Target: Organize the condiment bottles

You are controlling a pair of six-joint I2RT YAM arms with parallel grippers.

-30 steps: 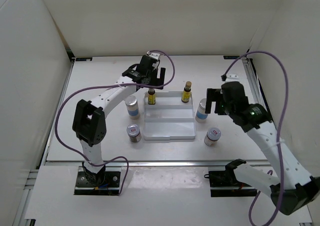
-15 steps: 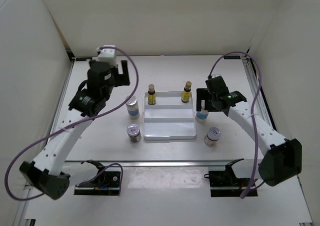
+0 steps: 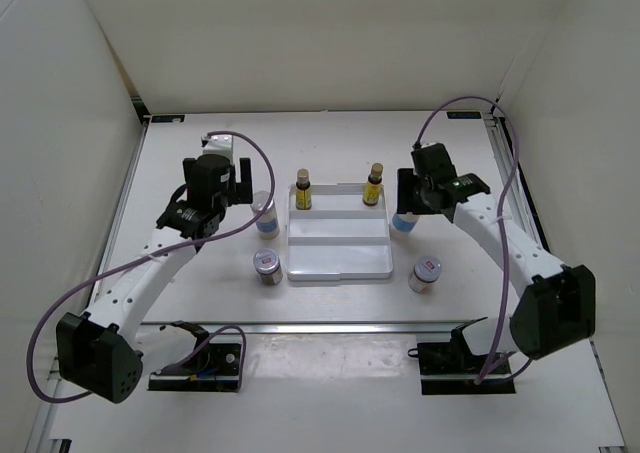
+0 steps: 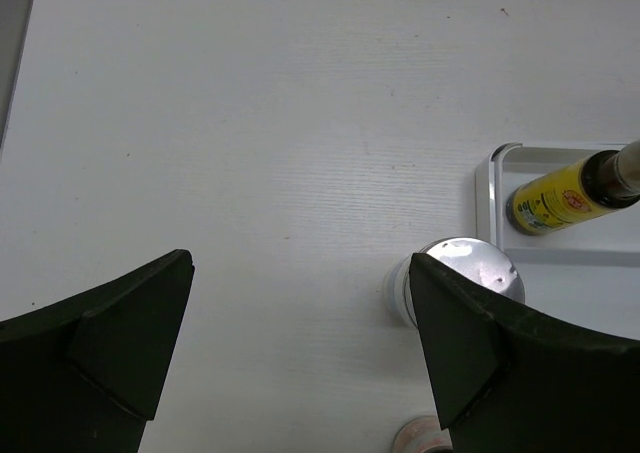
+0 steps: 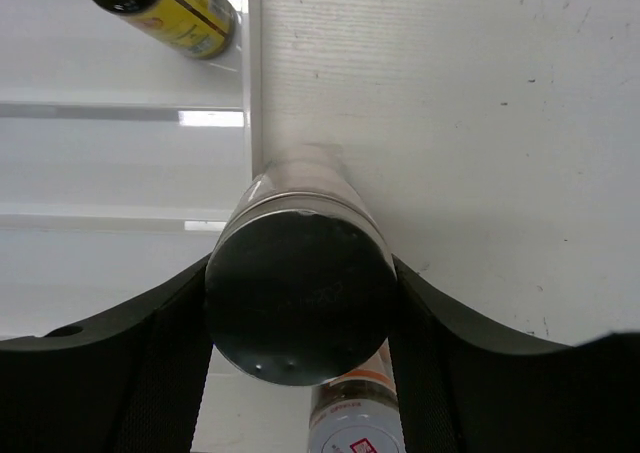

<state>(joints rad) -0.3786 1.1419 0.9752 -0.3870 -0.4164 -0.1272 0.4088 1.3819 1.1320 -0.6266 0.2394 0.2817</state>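
Observation:
My right gripper (image 3: 410, 203) is shut on a white silver-lidded bottle (image 5: 298, 298) that stands just right of the white stepped tray (image 3: 338, 245); both fingers press its lid. Two amber-yellow bottles (image 3: 303, 190) (image 3: 374, 185) stand on the tray's back step. The other white blue-label bottle (image 3: 265, 216) stands left of the tray. My left gripper (image 3: 243, 185) hovers open just left of it, its right finger over the lid (image 4: 465, 268). Two short red-white bottles (image 3: 267, 266) (image 3: 426, 272) sit at the tray's front corners.
The tray's lower steps (image 5: 120, 163) hold nothing. White walls close the table on the left, back and right. A metal rail (image 3: 320, 323) runs along the near edge, and purple cables loop off both arms.
The right gripper has closed on the right white bottle. The left arm swung away from the left amber bottle and rose to a spot beside the left white bottle, still open.

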